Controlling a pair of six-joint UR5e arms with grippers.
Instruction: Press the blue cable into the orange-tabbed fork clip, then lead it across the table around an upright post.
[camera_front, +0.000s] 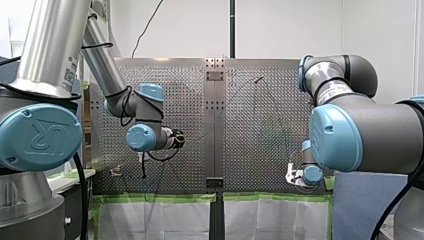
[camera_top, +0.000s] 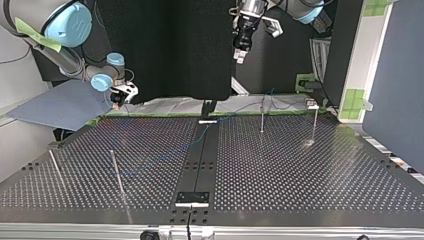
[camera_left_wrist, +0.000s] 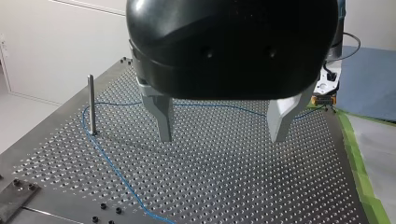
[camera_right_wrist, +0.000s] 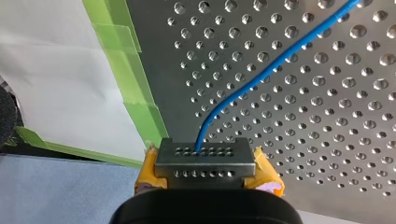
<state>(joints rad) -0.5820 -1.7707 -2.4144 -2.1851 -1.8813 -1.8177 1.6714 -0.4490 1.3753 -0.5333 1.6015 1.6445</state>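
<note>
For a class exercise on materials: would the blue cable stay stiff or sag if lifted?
Probably floppy: the blue cable lies in loose curves on the table. Likely light, being thin. It may snag where it bends round the upright post.

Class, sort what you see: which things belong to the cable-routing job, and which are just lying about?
Job: blue cable; upright post beside it; small clip at the table's edge; my right arm's jaws, shut on the cable.
Lying about: green tape; blue sheet; white covering.
</note>
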